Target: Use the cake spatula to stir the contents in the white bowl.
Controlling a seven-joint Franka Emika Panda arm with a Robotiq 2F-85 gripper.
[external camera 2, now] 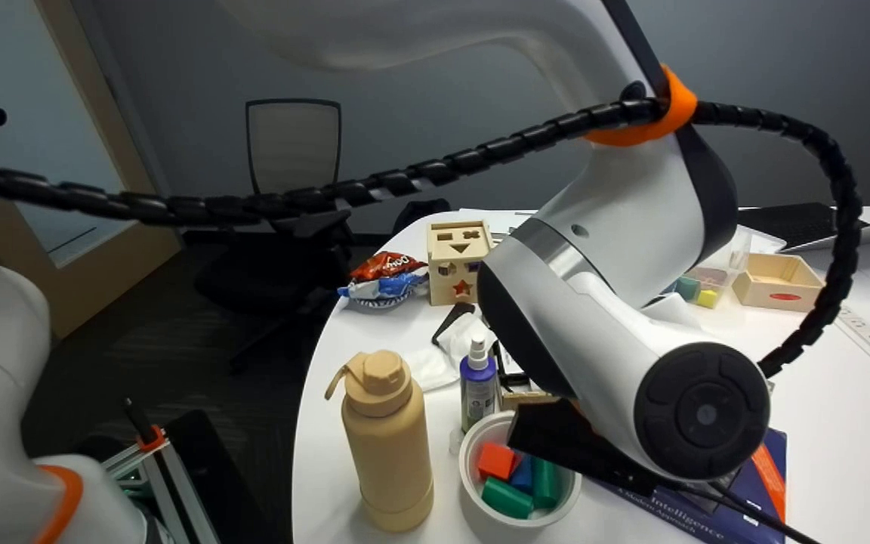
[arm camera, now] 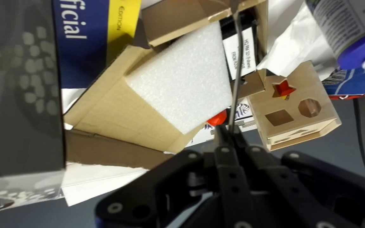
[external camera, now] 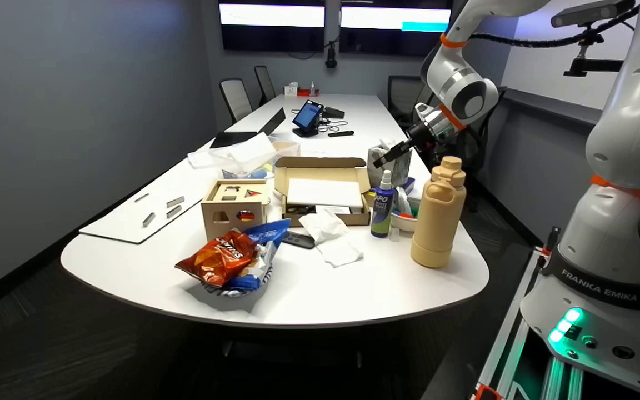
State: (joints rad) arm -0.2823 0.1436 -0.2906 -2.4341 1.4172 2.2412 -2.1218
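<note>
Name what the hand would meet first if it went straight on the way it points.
Probably the foam in the open box: the hand slants down toward it in an exterior view, though depth is unclear.

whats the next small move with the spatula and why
Probably ease the spatula slowly, just a little, toward the blocks in the white bowl: in the wrist view the jaws are closed on it, and no view clearly shows whether its far end touches them.
</note>
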